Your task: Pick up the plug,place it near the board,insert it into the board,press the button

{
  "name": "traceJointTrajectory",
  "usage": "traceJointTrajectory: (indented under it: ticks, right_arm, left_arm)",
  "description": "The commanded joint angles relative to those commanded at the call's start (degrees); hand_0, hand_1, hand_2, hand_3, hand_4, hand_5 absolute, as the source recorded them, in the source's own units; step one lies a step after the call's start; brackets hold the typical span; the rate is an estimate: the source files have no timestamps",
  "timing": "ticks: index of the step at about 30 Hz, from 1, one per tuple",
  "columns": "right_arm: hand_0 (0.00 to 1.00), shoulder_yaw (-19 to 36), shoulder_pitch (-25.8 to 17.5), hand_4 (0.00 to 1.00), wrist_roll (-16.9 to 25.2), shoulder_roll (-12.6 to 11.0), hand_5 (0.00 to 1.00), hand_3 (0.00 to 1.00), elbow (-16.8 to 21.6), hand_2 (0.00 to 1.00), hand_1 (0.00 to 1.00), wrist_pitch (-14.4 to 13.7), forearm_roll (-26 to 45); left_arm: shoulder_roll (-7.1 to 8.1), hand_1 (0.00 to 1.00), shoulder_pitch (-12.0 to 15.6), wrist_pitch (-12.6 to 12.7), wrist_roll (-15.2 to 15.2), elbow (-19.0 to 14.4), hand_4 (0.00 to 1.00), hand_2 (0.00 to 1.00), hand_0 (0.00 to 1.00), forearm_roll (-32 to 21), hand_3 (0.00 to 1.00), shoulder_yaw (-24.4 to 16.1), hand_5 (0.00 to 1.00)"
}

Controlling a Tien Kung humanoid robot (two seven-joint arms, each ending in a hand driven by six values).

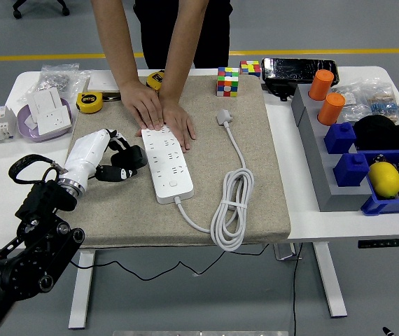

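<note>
left hand brings its fingers to the strip, plug held in them

the table [304, 210] carries a mat [255, 175] over most of its middle. on the mat lies the strip [166, 162], which is the board of the task, long side running from 12 to 6. a person [164, 28] stands at 12 and presses both hands [161, 115] flat on the strip's far end, i think to stop it from sliding when something is pushed in.

the left hand [112, 157] sits at 9 of the strip, its dark fingers [126, 159] curled together just beside the strip's edge. they hold the black plug. the right arm is not seen.

the strip's own plug [225, 117] lies free on the mat at 2 of the strip, its cable [231, 210] coiled toward 5.

at 3, a blue bin [374, 204] holds a lemon [385, 178]. at 10, a purple bowl [28, 129] holds a white socket [51, 113].
</note>
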Motion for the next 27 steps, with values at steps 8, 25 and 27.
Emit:
traceJointTrajectory:
  ticks: [8,25,27]
  right_arm:
    - [0.896,-0.12,0.16,0.998,-0.06,-0.05,0.998,0.801,0.0,0.766,0.796,0.0,-0.01]
    - [0.896,-0.21,0.13,0.998,-0.1,-0.23,0.998,0.801,0.0,0.766,0.795,0.08,-0.34]
    - [0.896,-0.18,0.15,0.998,-0.12,-0.25,0.998,0.801,0.0,0.766,0.795,0.07,-0.37]
  left_arm:
    - [0.15,0.552,-2.86,-0.2,0.11,0.86,0.603,0.396,0.641,0.01,0.437,3.62,0.064]
    - [0.54,0.559,-5.51,0.2,-0.47,4.85,0.581,0.398,0.625,0.94,0.434,5.33,0.077]
    - [0.55,0.562,-5.57,0.22,-0.47,4.89,0.581,0.398,0.624,0.98,0.435,5.48,0.078]
